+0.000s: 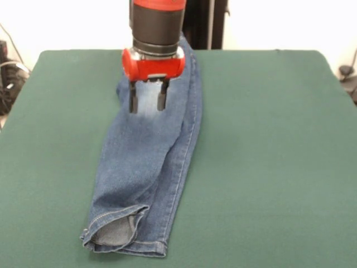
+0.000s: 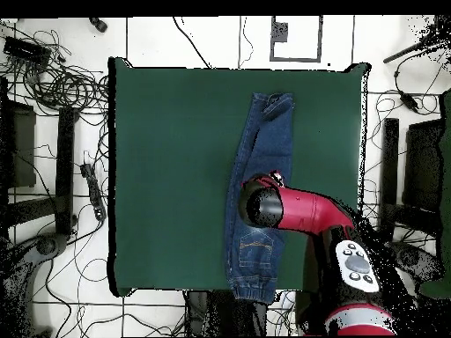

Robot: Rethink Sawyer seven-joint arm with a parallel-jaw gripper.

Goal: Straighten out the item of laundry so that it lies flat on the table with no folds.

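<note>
- The jeans [image 1: 150,162] lie lengthwise on the table [image 1: 268,139], folded along their length so one leg covers the other; both cuffs are stacked at one end.
- The gripper [image 1: 148,103] hangs over the upper thigh area, fingers [image 1: 133,100] parted and empty.
- Risk: a pinch here likely catches both layers, dragging the whole garment instead of unfolding it.
- Risk: a pull towards the table edge could slide the waistband [image 2: 251,289] off.

Jeans [image 1: 150,162]: medium-blue denim, faded pale patch near frame centre-top, orange stitching on pockets in overhead view. Table [image 1: 268,156]: dark green cloth. Claw [image 1: 148,97]: red housing, black fingers; arm [image 2: 304,209] red and black.
</note>
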